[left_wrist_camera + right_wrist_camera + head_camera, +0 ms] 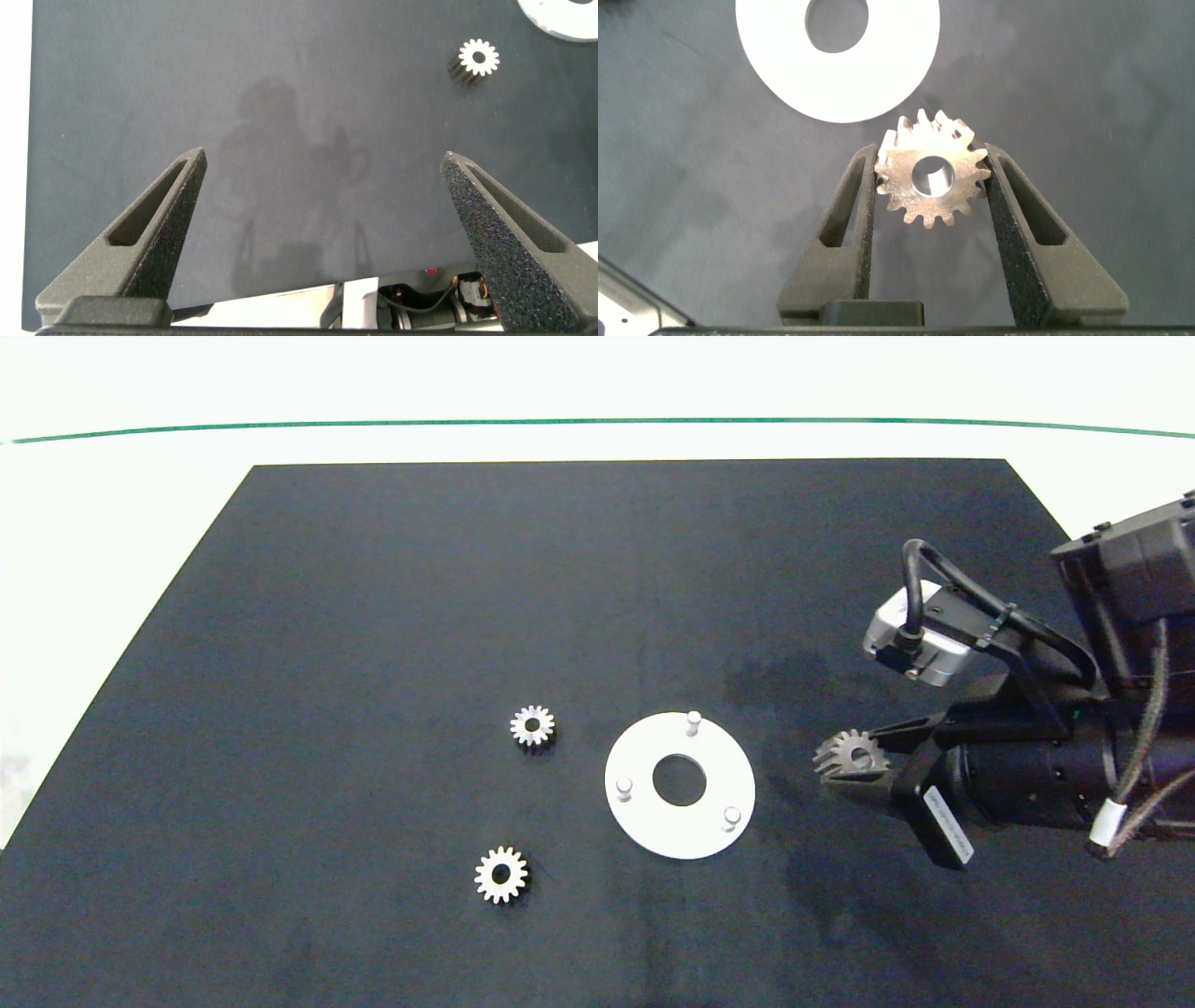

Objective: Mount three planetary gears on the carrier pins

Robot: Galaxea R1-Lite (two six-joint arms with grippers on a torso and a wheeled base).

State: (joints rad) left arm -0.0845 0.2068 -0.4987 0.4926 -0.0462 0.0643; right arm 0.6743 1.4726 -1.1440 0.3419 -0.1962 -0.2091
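Head view – gears: three small silver-grey toothed metal gears are showing, each with a round centre hole; two are lying flat on the black mat (pixel 373 616), one (pixel 532 725) left of the disc and one (pixel 501 875) nearer the front, well apart from each other.
Head view – carrier: a flat white round disc (pixel 680 785) with a large centre hole is sitting mid-mat, carrying three short upright silver-white pins (pixel 693 721), all bare.
Head view – right gripper (pixel 851 758): it is reaching in from the right edge, gripping the third gear (pixel 848 752) tilted, near the disc's right side and clear of it.
Left wrist view – left gripper (pixel 322 196): its grey fingers are standing wide apart over bare mat, holding nothing; one gear (pixel 479 58) and a sliver of the disc (pixel 561 17) are lying beyond.
Right wrist view – held gear (pixel 931 168): it is sitting clamped by its teeth between the two fingertips (pixel 866 177), hole facing the camera, just short of the disc (pixel 836 56).
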